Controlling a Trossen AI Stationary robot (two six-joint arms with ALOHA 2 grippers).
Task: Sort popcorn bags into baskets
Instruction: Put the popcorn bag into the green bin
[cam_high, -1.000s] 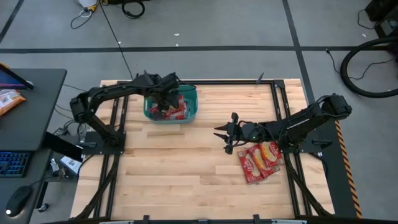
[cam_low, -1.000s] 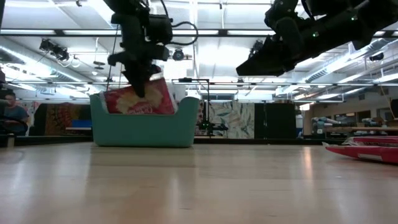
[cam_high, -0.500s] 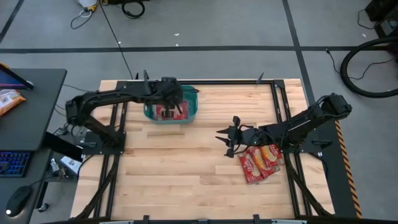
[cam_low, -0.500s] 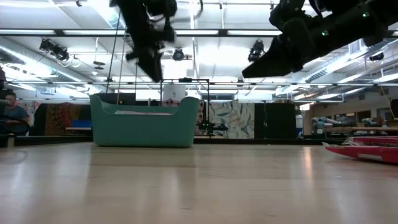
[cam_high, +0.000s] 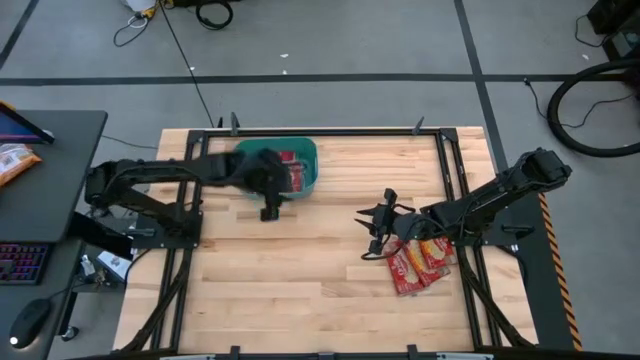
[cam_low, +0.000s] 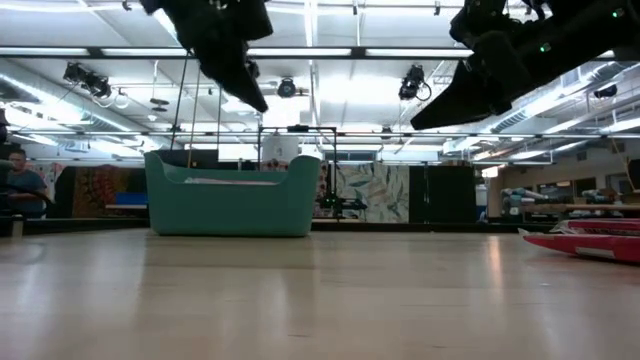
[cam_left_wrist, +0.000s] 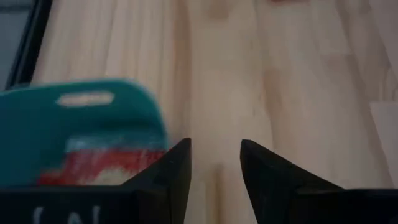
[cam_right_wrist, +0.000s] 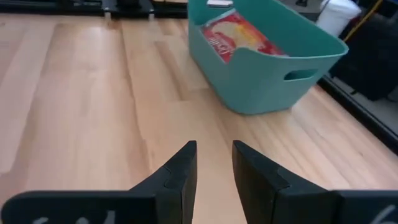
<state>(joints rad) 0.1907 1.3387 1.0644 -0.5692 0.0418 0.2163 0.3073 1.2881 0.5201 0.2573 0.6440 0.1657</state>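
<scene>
Near edge: bags (cam_high: 418, 260) on table (cam_high: 300, 290), right side. Right gripper (cam_high: 378, 232) just beside them, fingers slightly parted, empty; a low approach could shove them off. Farther: left gripper (cam_high: 270, 210) empty, narrow gap, beside tub (cam_high: 308, 170), which holds packets; could clip rim.

Low view: teal basket (cam_low: 232, 194) stands on wooden table (cam_low: 320, 300), left of centre. Left gripper (cam_low: 245, 85) hangs above the basket's right part, clear of the rim. Right gripper (cam_low: 440, 110) hangs high, right of centre. Red popcorn bags (cam_low: 585, 244) lie flat at the far right edge. Person (cam_low: 20, 185) seated behind, far left.
</scene>
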